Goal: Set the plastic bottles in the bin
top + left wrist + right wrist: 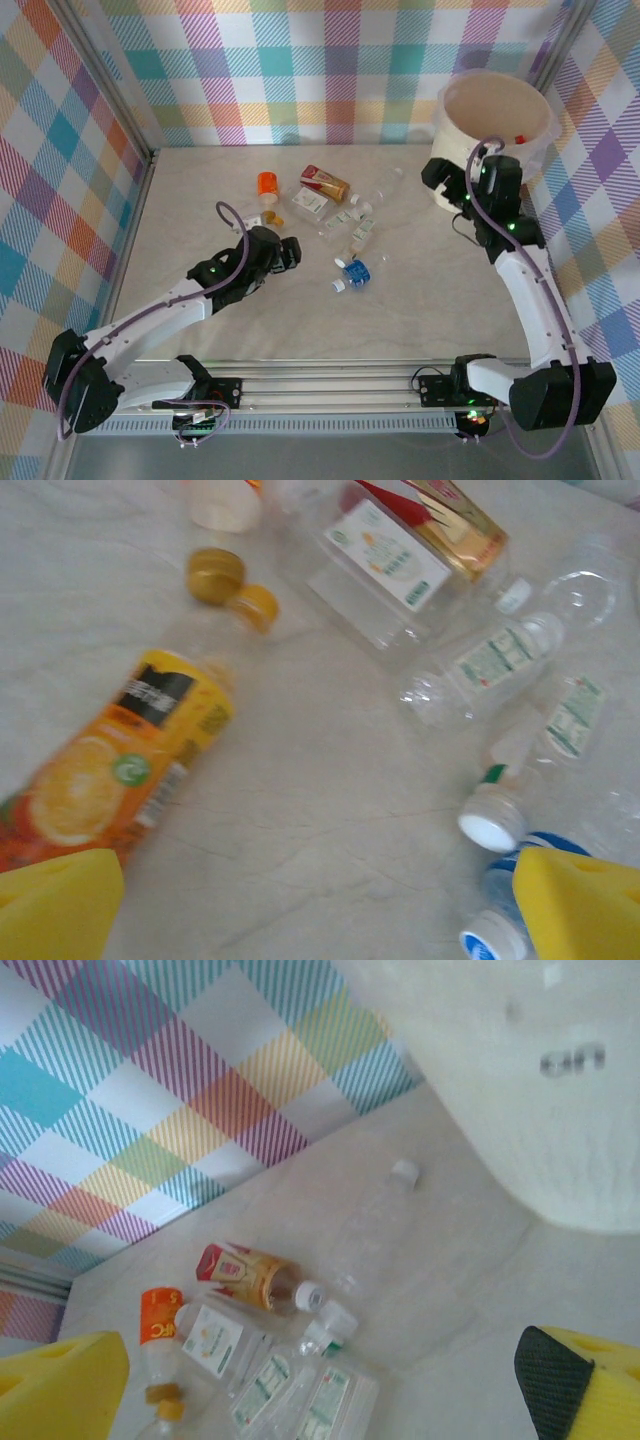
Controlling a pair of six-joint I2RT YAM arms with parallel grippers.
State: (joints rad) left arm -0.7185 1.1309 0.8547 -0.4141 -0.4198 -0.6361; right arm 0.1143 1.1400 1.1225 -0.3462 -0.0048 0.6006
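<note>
Both my grippers are empty. R gripper [437, 178] hangs just beside the bin [497, 92], by its near-left wall, jaws spread wide w/ nothing between. In the right wrist view the R pads [55, 1385] sit at the two bottom corners, and the bin's pale wall curves across the top right. L gripper [290, 250] is well left of the bin, high over the table [450, 300]. It's also wide open, L pads [580, 900] far apart & bare.

The plastic bottles [340, 215] lie loose on the table, left of the bin & apart from it, between it and my L gripper. On the bin side of the pile are the small clear bottles [358, 228] w/ green-white labels. Further from the bin: the red-and-gold bottle [325, 182], the white-label bottle [310, 200], then the orange-label bottle [268, 184]. The blue-label bottle [357, 272], white cap, lies at the near edge of the pile. In the left wrist view it's right by my R-hand pad. The orange juice bottle [120, 765] lies on its side farthest from the bin, just ahead of the other pad, yellow cap pointing away. Can't tell if it touches. A small red bit shows inside the bin, too small to tell what
</note>
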